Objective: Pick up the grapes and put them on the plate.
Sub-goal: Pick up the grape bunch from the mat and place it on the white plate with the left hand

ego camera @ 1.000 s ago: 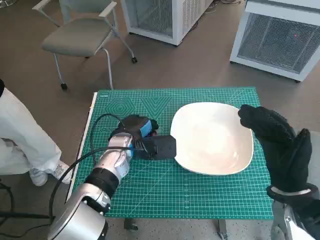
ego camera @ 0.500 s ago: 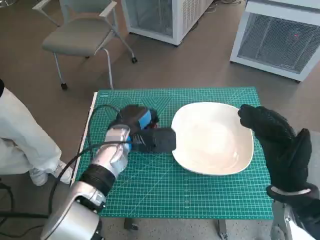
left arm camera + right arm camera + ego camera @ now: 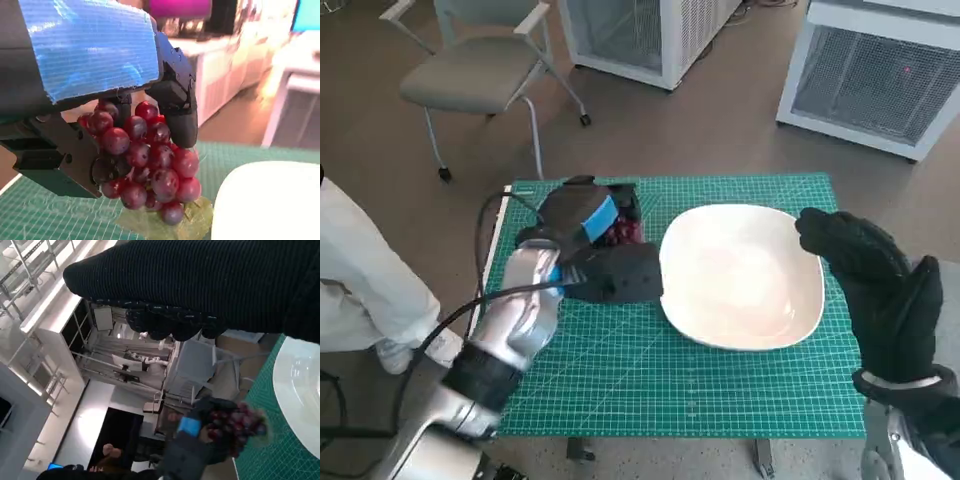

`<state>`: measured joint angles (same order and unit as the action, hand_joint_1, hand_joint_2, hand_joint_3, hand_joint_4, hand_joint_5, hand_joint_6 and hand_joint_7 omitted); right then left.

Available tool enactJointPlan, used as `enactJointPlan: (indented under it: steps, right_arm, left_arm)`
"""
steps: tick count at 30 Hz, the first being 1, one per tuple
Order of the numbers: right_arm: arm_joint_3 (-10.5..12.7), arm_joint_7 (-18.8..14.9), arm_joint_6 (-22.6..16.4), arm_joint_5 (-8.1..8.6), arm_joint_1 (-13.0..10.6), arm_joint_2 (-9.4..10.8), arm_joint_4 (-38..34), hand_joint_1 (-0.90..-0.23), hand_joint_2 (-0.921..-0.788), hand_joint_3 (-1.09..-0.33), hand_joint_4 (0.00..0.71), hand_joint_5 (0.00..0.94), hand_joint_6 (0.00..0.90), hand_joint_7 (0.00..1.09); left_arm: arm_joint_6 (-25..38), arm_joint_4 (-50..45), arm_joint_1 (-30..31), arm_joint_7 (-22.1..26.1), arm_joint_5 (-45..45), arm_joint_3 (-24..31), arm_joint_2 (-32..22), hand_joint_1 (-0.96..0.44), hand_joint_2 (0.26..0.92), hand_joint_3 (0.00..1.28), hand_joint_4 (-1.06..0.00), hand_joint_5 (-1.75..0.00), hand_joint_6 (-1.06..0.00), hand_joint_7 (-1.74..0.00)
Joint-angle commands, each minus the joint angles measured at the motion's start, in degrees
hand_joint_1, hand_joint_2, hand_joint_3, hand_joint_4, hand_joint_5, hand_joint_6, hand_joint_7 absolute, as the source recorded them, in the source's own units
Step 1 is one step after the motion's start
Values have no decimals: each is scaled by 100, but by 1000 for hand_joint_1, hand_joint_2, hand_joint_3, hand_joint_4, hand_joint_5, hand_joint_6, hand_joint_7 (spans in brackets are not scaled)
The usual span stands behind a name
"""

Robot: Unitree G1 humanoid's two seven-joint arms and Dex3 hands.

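A: Start with the green cutting mat (image 3: 720, 390). What sits where on it?

B: The white plate (image 3: 745, 275) takes up the mat's right-hand half. Just off the plate's left rim, the robot's left hand (image 3: 582, 218) holds the grapes (image 3: 145, 160), a red bunch with a pale green leaf (image 3: 165, 224) under it. In the left wrist view the bunch hangs between the black fingers (image 3: 179, 107), apparently lifted clear of the mat, and none of it is over the plate yet.

A: And the right hand (image 3: 875, 290)?

B: It hovers high to the right of the plate with nothing in it; the glove hides whether its fingers are spread or curled, so that cannot be told. It looks idle, too high to steady the plate.

A: So the step is the carry across. How should it go?

B: Probably level and slow. The bunch is loose fruit on a stem, so a jerk could shake berries off or let the whole cluster slide from the grasp. The lowest grapes and the leaf should pass over the plate's raised left rim, not catch it, or the plate may be nudged toward the gloved hand.

A: Where should it let go?

B: Over the plate's hollow middle, low down, so nothing rolls back over the rim.
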<state>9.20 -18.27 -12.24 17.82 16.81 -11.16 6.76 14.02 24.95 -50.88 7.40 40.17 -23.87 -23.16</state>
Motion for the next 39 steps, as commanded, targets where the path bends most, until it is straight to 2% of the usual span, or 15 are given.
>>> enactJointPlan:
  steps: [1,5,10,15,22,27,33,35,37,39]
  right_arm:
    - [3,-23,9,-28,-72,-26,-73,-538,-921,-599,254,474,118,932]
    - [2,-29,-3,-20,-68,-25,-84,-538,-921,-599,254,474,118,932]
    - [-6,-33,-14,-7,-61,-18,-100,-538,-921,-599,254,474,118,932]
    - [-5,-33,-16,8,-62,-19,-104,-538,-921,-599,254,474,118,932]
    - [2,-34,-25,28,-83,-11,-101,-541,-921,-599,252,471,119,932]
    - [0,-25,-17,23,-95,-11,-86,-541,-921,-598,252,470,119,931]
    - [3,-16,5,28,-99,-10,-80,-541,-921,-598,252,468,119,931]
    - [1,-8,9,26,-109,-6,-64,-541,-921,-598,253,467,119,931]
    - [4,3,10,21,-132,-4,-36,-541,-921,-599,253,466,119,930]
    - [18,8,11,25,-163,-9,-6,-541,-921,-599,253,465,119,931]
  left_arm:
    - [104,-790,273,124,14,241,-167,3,811,269,-622,-1431,-737,-890]
    - [115,-1297,477,166,-3,398,-215,4,822,239,-630,-1422,-754,-863]
    - [13,-1709,685,145,-12,543,-251,4,872,118,-713,-1303,-726,-903]
    - [-117,-1787,760,108,-28,618,-212,2,891,54,-789,-1170,-699,-979]
    - [-105,-1752,674,250,-22,605,-109,2,888,41,-840,-1032,-673,-1094]
    - [-93,-1782,534,370,16,489,63,2,889,38,-837,-1051,-677,-1073]
    - [-216,-1919,332,479,29,289,394,2,906,40,-750,-1215,-699,-981]
    - [-287,-1932,232,493,9,231,523,3,787,290,-671,-1370,-710,-981]
    - [-353,-1834,30,523,-12,150,718,4,656,579,-589,-1488,-675,-1088]
    - [-391,-1653,-216,555,-9,55,918,3,638,652,-555,-1475,-604,-1247]
